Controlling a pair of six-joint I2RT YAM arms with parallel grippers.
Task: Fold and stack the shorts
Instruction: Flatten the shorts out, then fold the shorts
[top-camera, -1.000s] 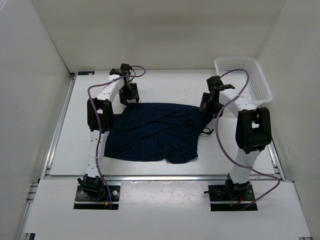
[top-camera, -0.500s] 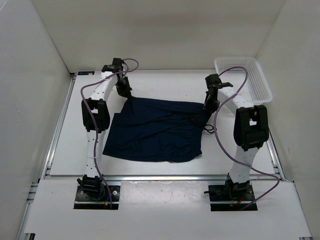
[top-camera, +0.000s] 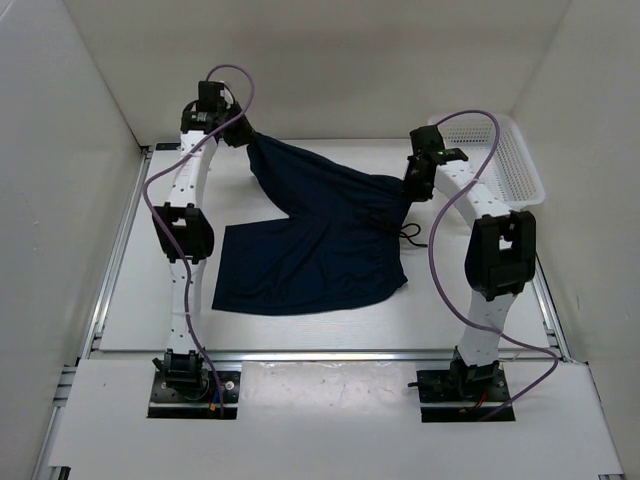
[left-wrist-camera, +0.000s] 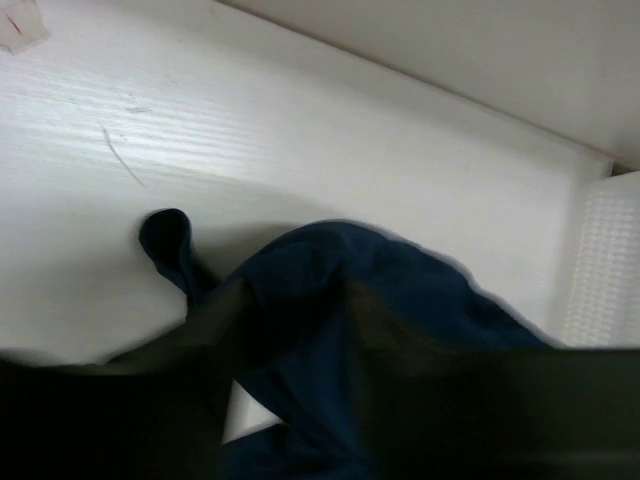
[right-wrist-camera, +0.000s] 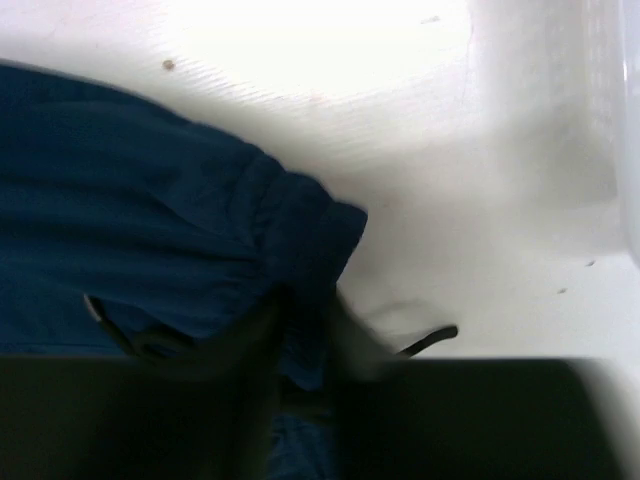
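**At the far side of the table, the shorts hang by two corners**

At the far side of the table (top-camera: 150, 290), the left gripper (top-camera: 241, 134) is clamped on one corner of the shorts (top-camera: 320, 245), raised well off the surface. The right gripper (top-camera: 414, 186) pinches the opposite corner, lower, near the basket (top-camera: 510, 150). The cloth stretches between them, its near part lying on the table. The drawstring (top-camera: 411, 236) loops just below the right gripper. In both wrist views the fingers are dark blurs with fabric bunched between them.

White table (top-camera: 320, 335) with shorts and basket.
Shorts (top-camera: 310, 265) lie with their near part flat on the table's middle, far edge raised off it; a white basket (top-camera: 524, 165) sits at the far right corner.
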